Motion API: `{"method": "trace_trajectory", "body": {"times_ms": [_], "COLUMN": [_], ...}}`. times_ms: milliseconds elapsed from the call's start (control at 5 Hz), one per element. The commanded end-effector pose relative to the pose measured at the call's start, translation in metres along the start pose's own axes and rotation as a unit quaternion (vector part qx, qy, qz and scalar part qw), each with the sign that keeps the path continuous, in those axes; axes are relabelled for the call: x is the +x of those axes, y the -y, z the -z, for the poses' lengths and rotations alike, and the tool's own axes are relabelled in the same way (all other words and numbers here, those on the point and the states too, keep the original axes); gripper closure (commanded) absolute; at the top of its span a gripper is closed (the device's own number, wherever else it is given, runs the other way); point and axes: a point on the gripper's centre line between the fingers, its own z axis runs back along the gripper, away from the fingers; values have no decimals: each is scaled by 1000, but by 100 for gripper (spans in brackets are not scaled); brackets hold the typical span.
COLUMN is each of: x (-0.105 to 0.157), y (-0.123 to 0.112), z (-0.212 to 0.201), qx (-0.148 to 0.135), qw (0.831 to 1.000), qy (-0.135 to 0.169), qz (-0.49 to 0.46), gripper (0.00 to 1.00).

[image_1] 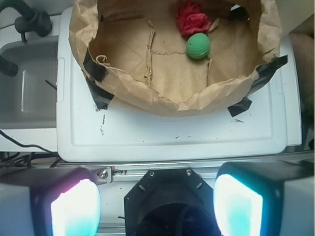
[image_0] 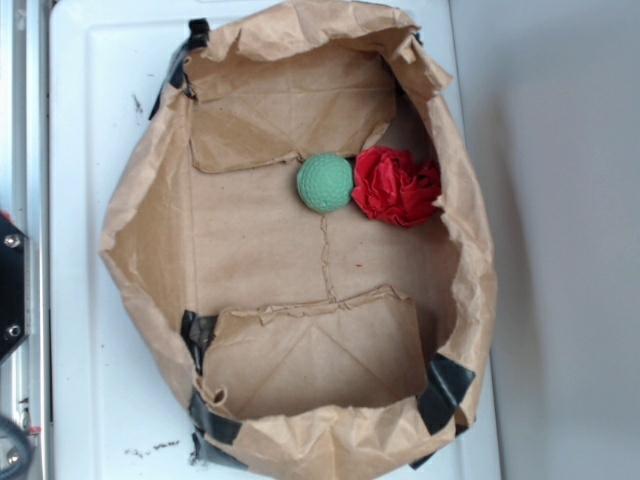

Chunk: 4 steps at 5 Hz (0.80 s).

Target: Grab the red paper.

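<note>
The red paper [image_0: 397, 186] is a crumpled bright red wad lying inside the big brown paper bag [image_0: 160, 240], against its right wall. In the wrist view the red paper [image_1: 192, 18] shows at the top, deep in the bag. A green textured ball [image_0: 325, 183] touches its left side; in the wrist view the green ball [image_1: 198, 45] sits just below the wad. My gripper [image_1: 156, 196] is open, its two glowing pads [image_1: 76, 209] far apart with nothing between them. It hangs well back from the bag, over the robot's base, and does not appear in the exterior view.
The bag rests on a white plastic lid [image_0: 90, 120], held with black tape [image_0: 446, 390] at its corners. The bag's crumpled walls stand up around the wad. A grey sink basin [image_1: 24, 83] and black tubing lie left of the lid. The black robot base [image_1: 167, 206] is below me.
</note>
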Motion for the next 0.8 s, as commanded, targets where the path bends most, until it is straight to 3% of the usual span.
{"method": "trace_trajectory", "body": {"times_ms": [0,200,400,600], "x": [0,46,88,124], "y": [0,-8,-12,-16], "z": [0,45,69,88], "qx": [0,60,86,92], "qw": [1000,998,996,994], "qy": [0,-4,23,47], "qz": [0,-10,-4,38], "gripper": [0,0,0,0]}}
